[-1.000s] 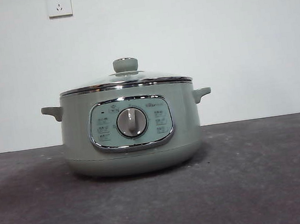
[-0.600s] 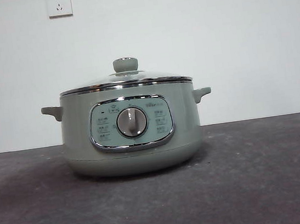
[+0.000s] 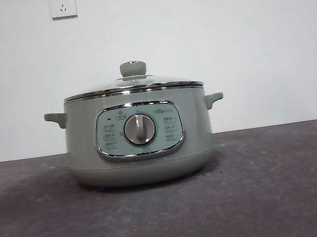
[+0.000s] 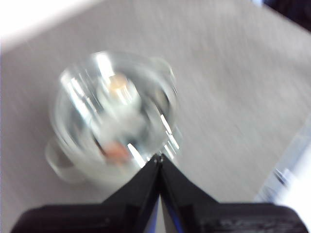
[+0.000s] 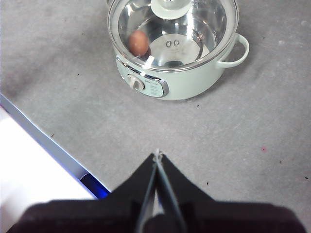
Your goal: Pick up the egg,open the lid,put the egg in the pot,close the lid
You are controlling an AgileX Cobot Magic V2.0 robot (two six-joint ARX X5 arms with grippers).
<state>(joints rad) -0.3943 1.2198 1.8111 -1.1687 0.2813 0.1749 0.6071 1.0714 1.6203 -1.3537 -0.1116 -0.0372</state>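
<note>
The pot (image 3: 138, 135) stands on the dark grey table (image 3: 285, 195), its control panel and silver dial (image 3: 140, 129) facing the front camera; the lid (image 3: 133, 87) sits level on it, chrome rim meeting the pot's upper edge all the way across, sage-green knob (image 3: 132, 68) upright at the centre; the two side handles jut out left and right with bare table beyond each. In the front view no arm shows, and the space above the knob and to both sides of the pot is open up to the white wall (image 3: 194, 32) with its two sockets.

The right wrist view looks down through the glass: the egg (image 5: 139, 42) lies inside the pot (image 5: 184, 82) on the shiny inner floor, close to the wall on the control-panel side, under the closed lid (image 5: 204, 24). The right gripper (image 5: 157, 155) hangs well apart from the pot over bare table, its jaws pressed together, holding nothing; a white sheet with a blue edge (image 5: 43, 141) runs along the table beside it.

The left wrist view is badly blurred; the left gripper (image 4: 159, 158) is above the pot (image 4: 114, 116), jaws closed tip to tip and empty; an orange smear, likely the egg (image 4: 115, 150), shows through the glass.
</note>
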